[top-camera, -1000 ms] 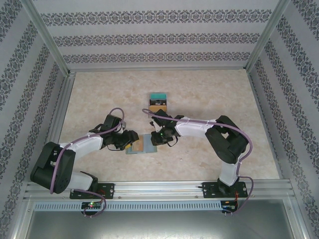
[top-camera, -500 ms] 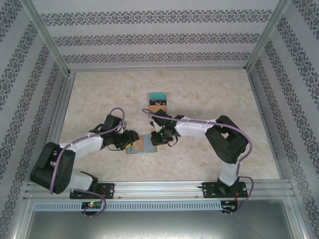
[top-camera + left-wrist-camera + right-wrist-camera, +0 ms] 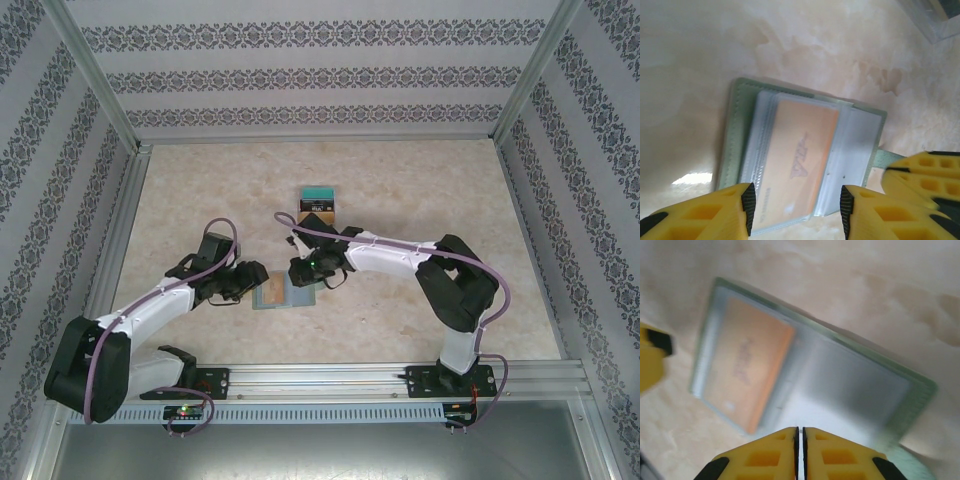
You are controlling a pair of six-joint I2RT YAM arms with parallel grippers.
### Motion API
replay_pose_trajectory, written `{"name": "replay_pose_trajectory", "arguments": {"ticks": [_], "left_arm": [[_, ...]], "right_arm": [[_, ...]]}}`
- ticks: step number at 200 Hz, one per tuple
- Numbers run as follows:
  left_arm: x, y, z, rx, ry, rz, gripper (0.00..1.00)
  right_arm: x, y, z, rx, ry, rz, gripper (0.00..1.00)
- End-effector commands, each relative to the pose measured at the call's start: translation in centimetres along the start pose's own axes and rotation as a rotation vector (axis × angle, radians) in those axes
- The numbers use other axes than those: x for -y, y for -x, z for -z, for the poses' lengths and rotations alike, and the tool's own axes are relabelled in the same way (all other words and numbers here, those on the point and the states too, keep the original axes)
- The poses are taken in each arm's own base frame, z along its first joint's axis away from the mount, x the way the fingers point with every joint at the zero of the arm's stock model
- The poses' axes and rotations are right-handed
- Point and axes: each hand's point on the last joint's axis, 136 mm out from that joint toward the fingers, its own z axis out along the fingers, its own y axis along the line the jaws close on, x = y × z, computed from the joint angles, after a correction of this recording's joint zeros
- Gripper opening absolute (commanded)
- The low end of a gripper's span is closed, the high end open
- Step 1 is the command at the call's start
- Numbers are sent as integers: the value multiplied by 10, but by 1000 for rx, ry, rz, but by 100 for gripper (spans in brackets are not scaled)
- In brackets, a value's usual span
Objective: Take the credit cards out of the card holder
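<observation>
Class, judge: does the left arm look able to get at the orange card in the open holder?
Probably yes: the left gripper hangs open over the orange card, the way free, though a clear pocket of the card holder covers it.

The left arm (image 3: 150,305) is folded back at the shoulder, and its forearm is stretched forward and to the right. The left gripper (image 3: 246,285) is pointed rightward toward the other arm. In the left wrist view its yellow fingers (image 3: 705,212) are held well apart, and nothing is pinched between them. The right arm (image 3: 400,258) is raised from its base, bent at the elbow and extended leftward across the middle. The right gripper (image 3: 303,272) is angled downward. In the right wrist view its fingers (image 3: 760,455) are pressed together, with only a hairline seam left between the pads. The two grippers are set close beside each other.
</observation>
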Motion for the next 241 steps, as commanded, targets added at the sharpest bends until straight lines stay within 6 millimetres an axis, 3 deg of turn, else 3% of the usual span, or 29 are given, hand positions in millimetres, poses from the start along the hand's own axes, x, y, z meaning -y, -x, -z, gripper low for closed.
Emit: {"name": "replay_pose_trajectory", "arguments": {"ticks": [1,37,110,185,241], "left_arm": [[-14,-2,2,7,43,39,50],[-16,-4,6,18,37,43,50],[-14,-4,8,22,19,43,50],[3,-6,1,-9,-72,23,47],[4,-8,-10,-49,-92,30,43]], "right_arm": [[-22,1,-8,-28,62,19,14],[-27,-5,-29,-83,83,6,10],[-8,-19,-50,-139,28,-7,10],[2,-30,-60,-174,9,-17,11],[3,-32,-60,-178,4,-19,11]]}}
